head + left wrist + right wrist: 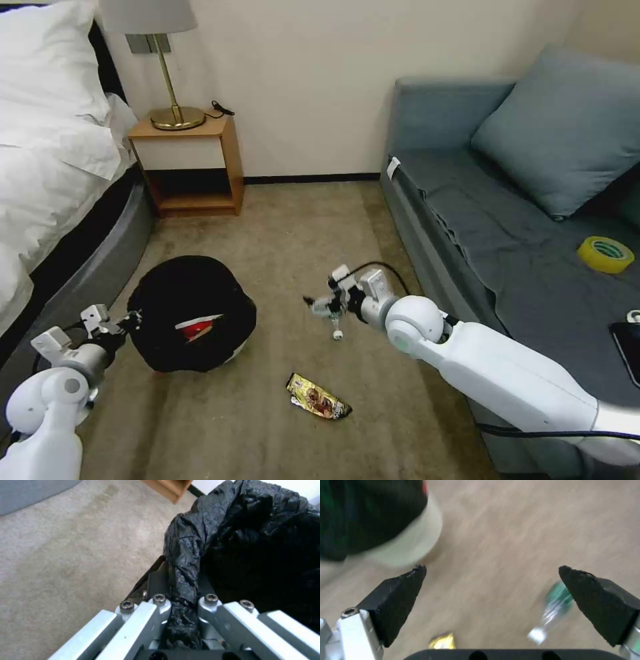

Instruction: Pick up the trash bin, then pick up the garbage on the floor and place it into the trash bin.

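We keep the left gripper clenched on the bagged rim of the trash bin, tilting its mouth toward the litter. Our right gripper hangs spread over the bottle, apparently not touching it, right of the bin; the foil wrapper lies nearer.
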Available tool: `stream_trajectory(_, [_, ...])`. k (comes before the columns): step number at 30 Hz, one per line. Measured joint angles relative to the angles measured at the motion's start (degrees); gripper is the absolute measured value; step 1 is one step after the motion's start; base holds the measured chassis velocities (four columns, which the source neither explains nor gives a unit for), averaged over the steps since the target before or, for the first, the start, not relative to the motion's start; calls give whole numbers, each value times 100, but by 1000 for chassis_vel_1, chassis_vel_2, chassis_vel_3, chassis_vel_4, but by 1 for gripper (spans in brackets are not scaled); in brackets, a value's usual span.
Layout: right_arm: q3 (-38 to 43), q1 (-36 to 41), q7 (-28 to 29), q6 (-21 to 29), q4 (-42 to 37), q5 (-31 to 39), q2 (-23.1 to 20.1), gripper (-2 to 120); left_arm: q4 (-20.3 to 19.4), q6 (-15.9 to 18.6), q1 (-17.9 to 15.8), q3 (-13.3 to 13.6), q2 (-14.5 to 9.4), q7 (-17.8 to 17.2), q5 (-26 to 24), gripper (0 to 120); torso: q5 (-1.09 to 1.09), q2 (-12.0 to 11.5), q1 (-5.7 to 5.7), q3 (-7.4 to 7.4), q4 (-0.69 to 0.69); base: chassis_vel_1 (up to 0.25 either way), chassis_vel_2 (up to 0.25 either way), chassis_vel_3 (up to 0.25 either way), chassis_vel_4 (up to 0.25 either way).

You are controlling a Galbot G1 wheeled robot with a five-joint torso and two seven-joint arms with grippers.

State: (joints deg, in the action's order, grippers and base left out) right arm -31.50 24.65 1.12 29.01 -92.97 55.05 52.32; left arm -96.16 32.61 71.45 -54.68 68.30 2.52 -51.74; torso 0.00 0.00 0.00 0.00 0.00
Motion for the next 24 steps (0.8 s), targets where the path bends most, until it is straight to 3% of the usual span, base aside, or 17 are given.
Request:
stream_trajectory(4, [-230,-171,-1360,207,939,243,153,100,-14,-35,162,-89,-37,60,-58,5,0,0,0,0,1,0,0,0,0])
stream_trajectory(10, [-366,-136,-2003,92,1705,144,258,100,20,-78,267,-171,-112,124,-154,5,1,0,0,0,1,0,0,0,0])
stream_trajectory(12, [-434,-46,-2466,-9,2108,96,256,100,84,-115,311,-207,-168,162,-201,5,0,0,0,0,-1,0,0,0,0])
stream_trajectory(18, [-488,160,-2806,-127,2566,-184,256,100,119,-167,381,-224,-183,204,-227,5,0,0,0,0,-1,0,0,0,0])
stream_trajectory(24, [-522,432,-2915,-221,2533,-352,220,100,115,-191,396,-189,-111,223,-213,5,0,0,0,0,-1,0,0,0,0])
